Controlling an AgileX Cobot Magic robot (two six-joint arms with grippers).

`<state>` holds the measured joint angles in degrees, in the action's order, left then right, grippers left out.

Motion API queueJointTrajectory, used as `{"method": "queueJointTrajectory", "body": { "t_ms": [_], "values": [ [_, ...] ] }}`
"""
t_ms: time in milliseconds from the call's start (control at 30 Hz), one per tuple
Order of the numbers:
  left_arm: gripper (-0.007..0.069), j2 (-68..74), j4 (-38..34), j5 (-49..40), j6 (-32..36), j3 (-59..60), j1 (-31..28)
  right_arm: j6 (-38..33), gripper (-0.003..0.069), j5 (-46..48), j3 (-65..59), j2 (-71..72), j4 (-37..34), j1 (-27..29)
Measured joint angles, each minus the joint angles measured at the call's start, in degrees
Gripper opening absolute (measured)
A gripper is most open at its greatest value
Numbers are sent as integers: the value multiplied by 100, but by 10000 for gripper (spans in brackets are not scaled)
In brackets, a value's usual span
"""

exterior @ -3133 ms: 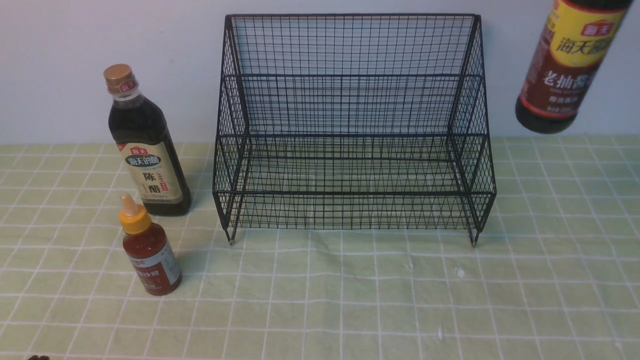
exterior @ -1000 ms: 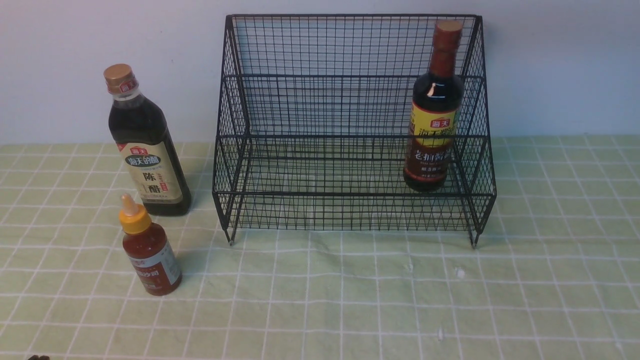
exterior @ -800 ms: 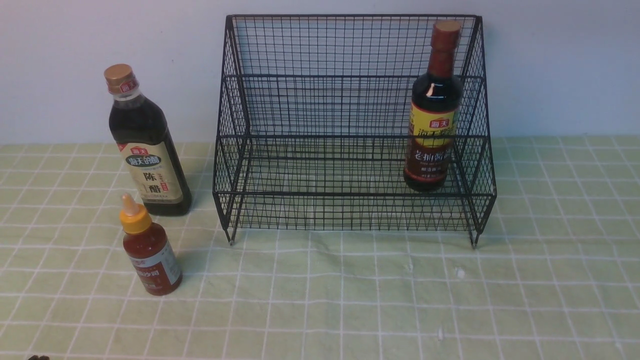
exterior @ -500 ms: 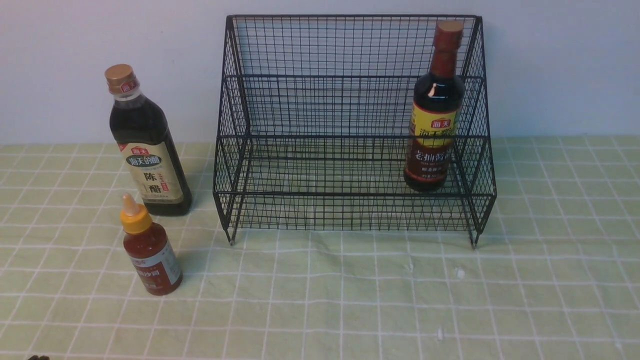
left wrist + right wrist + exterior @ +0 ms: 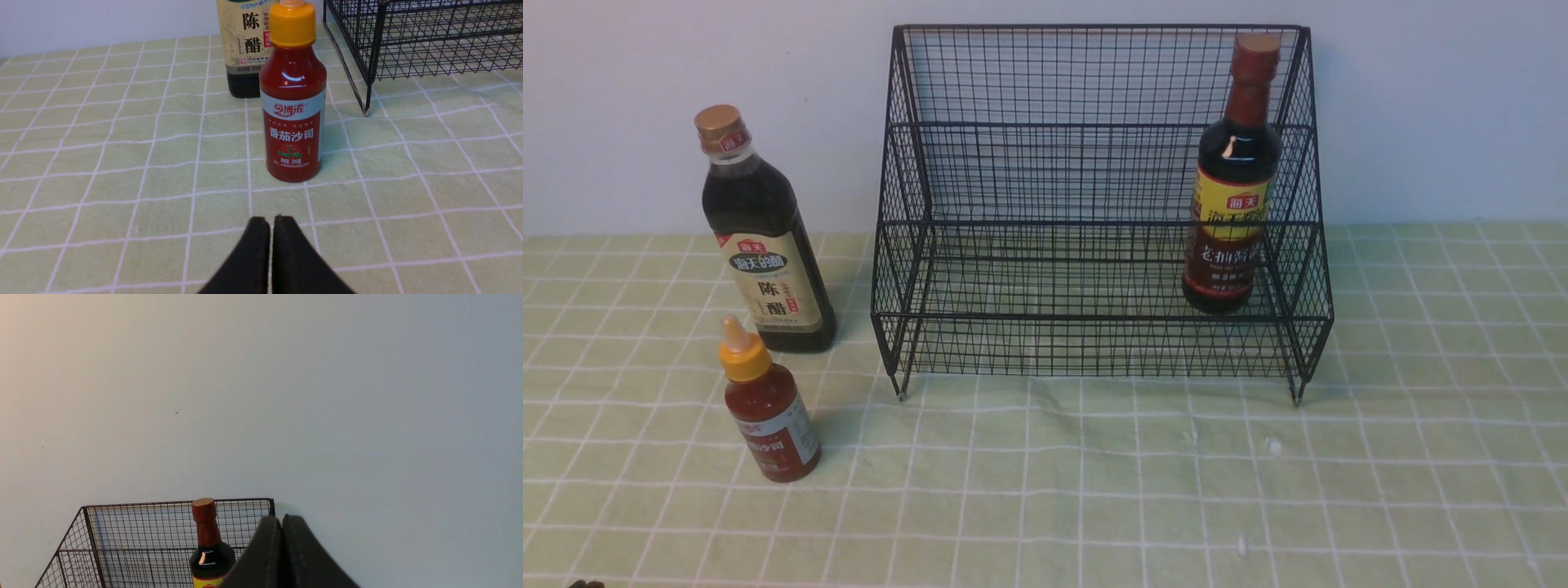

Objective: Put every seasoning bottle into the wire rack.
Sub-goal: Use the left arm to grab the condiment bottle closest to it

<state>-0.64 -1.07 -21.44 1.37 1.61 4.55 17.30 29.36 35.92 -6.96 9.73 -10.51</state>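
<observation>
Yellow-label bottle [image 5: 1232, 220] upright in wire rack [image 5: 1094, 124] — right end

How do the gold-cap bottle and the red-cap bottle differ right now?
Place: the gold-cap bottle stands on the tablecloth left of the rack; the red-cap bottle stands inside the rack, at its right end.
Label: the gold-cap bottle's is beige, the red-cap bottle's yellow over dark red.
Neck: the gold-cap bottle's is short, the red-cap bottle's long.
Shared: both tall, dark, upright.

A green checked tablecloth [image 5: 1094, 490] lies below a plain pale wall [image 5: 686, 65].
</observation>
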Motion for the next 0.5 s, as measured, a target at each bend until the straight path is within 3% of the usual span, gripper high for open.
{"method": "queueJointTrajectory", "body": {
  "t_ms": [333, 500],
  "values": [
    [-6, 0, 0, -5, 0, 0, 0, 1, -13, -47, -1175, 784, -155, 0],
    [-6, 0, 0, -5, 0, 0, 0, -293, -13, -556, -1611, 784, -381, 0]
  ]
}}
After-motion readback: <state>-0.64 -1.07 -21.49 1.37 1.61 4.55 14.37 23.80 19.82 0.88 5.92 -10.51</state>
